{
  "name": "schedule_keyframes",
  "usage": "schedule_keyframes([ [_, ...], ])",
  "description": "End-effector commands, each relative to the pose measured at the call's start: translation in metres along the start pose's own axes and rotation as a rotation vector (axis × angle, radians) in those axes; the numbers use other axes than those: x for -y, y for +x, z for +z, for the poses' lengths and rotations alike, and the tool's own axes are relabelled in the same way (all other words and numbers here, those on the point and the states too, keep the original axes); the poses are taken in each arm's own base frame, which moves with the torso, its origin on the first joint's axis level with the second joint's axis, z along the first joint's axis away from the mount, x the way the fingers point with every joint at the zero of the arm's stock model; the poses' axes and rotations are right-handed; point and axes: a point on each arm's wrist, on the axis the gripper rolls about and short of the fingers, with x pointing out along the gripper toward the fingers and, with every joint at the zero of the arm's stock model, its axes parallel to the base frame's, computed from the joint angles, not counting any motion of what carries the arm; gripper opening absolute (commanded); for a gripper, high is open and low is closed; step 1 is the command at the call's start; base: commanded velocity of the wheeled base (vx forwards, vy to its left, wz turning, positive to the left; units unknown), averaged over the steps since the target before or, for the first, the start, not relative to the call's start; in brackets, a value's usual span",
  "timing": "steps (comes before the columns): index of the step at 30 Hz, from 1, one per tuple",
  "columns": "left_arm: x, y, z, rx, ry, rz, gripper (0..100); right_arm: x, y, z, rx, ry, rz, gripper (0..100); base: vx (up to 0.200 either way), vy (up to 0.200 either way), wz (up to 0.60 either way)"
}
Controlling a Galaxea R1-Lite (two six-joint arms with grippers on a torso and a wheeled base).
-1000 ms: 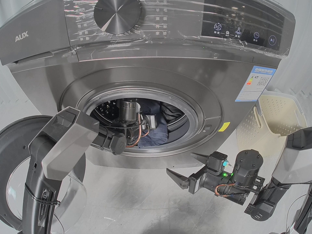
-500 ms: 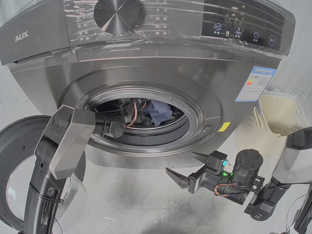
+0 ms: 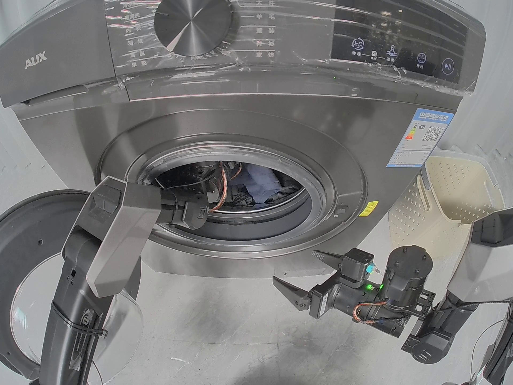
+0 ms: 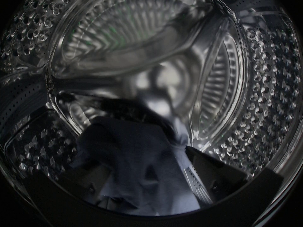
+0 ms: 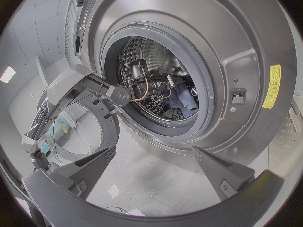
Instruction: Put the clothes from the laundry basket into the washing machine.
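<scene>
Jaws of the left gripper (image 4: 143,163) stood apart deep inside the drum (image 4: 268,79) of the washing machine (image 3: 267,108). A blue garment (image 4: 135,148) was bunched between them and sagged toward the drum's lower wall. Whether the cloth touched either inner face could not be made out. Beneath and beside it lay darker clothes (image 5: 173,113). The left arm (image 3: 117,225) passed through the round opening from the robot's left side.

Jaws of the right gripper (image 3: 295,267) were spread wide and held nothing. It hung above the floor (image 3: 214,327) just in front of the machine, below the opening, with its tips pointing to the robot's left.

The door (image 3: 26,231) stood swung open at the machine's left. A cream laundry basket (image 3: 459,188) with perforated walls stood just beside the machine's right side.
</scene>
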Motion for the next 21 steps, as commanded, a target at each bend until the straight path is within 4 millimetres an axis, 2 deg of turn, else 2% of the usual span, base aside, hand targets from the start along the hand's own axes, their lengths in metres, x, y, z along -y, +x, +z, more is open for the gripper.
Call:
schedule_keyframes([
  [1,0.011,-0.009,-0.011,-0.056,0.014,-0.012,100,0.0,0.0,0.0,-0.001,0.0,0.0,100,0.0,0.0,0.0],
  [3,0.02,-0.039,-0.03,-0.185,0.112,-0.037,100,0.0,-0.002,-0.001,-0.008,0.0,0.001,100,0.0,0.0,0.0],
  [4,0.021,-0.045,-0.03,-0.196,0.126,-0.043,100,0.0,-0.002,-0.001,-0.006,0.0,0.001,100,0.0,0.0,0.0],
  [5,0.025,-0.06,-0.029,-0.209,0.164,-0.073,100,0.0,-0.002,-0.001,-0.009,0.0,0.001,100,0.0,0.0,0.0],
  [7,0.029,-0.079,-0.033,-0.221,0.212,-0.123,100,0.0,-0.004,-0.002,-0.017,0.0,0.0,100,0.0,0.0,0.0],
  [11,0.035,-0.117,-0.027,-0.231,0.274,-0.178,100,-0.005,-0.012,-0.005,-0.04,-0.001,0.023,100,0.0,0.0,0.0],
  [12,0.04,-0.139,-0.026,-0.258,0.282,-0.224,100,-0.007,-0.018,-0.005,-0.05,-0.003,0.036,100,0.0,0.0,0.0],
  [16,0.052,-0.193,-0.019,-0.311,0.271,-0.343,100,-0.012,-0.033,-0.004,-0.066,-0.012,0.073,100,0.0,0.0,0.0],
  [21,0.047,-0.242,-0.008,-0.344,0.278,-0.375,100,-0.022,-0.055,0.007,-0.04,-0.013,0.108,100,0.0,0.0,0.0],
])
